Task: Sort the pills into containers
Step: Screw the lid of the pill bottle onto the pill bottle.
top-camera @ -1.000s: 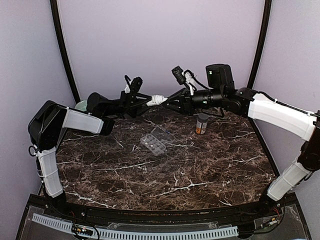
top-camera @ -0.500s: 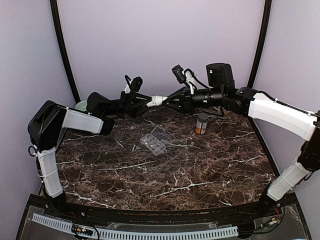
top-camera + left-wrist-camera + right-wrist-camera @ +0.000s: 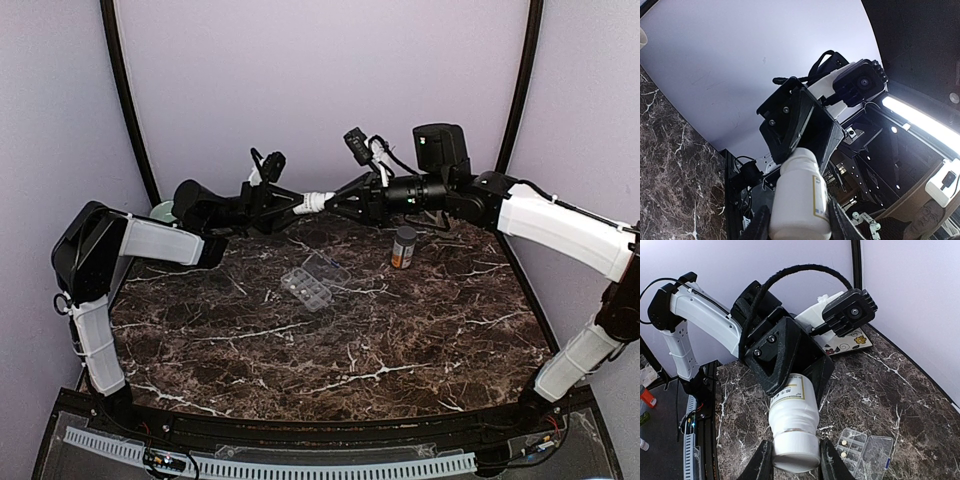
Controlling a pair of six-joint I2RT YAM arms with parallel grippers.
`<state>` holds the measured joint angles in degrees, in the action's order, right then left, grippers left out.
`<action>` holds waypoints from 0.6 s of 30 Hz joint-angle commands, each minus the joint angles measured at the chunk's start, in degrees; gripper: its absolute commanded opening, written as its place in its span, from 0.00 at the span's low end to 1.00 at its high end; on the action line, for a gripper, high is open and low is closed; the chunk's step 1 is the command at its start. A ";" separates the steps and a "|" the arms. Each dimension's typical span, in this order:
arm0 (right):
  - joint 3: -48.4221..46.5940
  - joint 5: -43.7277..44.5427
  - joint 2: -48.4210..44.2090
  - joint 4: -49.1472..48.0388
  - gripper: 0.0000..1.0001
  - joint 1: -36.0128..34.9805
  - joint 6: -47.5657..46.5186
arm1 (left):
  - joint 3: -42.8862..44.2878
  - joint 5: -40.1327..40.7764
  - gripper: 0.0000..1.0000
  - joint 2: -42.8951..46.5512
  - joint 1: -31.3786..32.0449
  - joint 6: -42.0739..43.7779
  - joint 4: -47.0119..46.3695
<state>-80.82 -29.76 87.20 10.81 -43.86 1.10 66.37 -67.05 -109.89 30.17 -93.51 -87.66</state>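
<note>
My left pincer [image 3: 298,203] pinches the labelled body of a white bottle [image 3: 318,200]. My right pincer [image 3: 338,205] pinches its capped end, so the bottle lies level between the two tips, raised over the far part of the marble table [image 3: 400,340]. The clear organiser box [image 3: 308,286] lies on the table below both pincers, nearer my bases, lid open. Pale pills [image 3: 843,442] sit in two of its compartments. An amber bottle [image 3: 403,247] stands under my right forearm.
</note>
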 commanded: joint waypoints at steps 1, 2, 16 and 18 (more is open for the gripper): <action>-2.13 0.85 -0.60 -0.71 0.01 0.00 -0.57 | 0.36 -2.10 0.00 3.16 1.07 1.92 -0.56; -2.22 0.84 -0.56 -0.60 0.01 0.01 -0.64 | 0.38 -2.20 0.00 3.17 1.08 2.05 -0.36; -4.56 0.04 1.28 1.98 0.01 0.00 -1.79 | 2.12 -4.10 0.00 3.05 1.11 3.53 2.53; -4.61 -0.07 1.47 2.26 0.01 -0.07 -1.96 | 2.54 -4.22 0.00 3.01 1.11 3.83 3.19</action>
<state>-83.15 -29.85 88.01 14.31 -43.86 0.01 66.83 -68.27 -109.78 30.55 -91.57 -85.21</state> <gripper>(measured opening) 0.249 0.344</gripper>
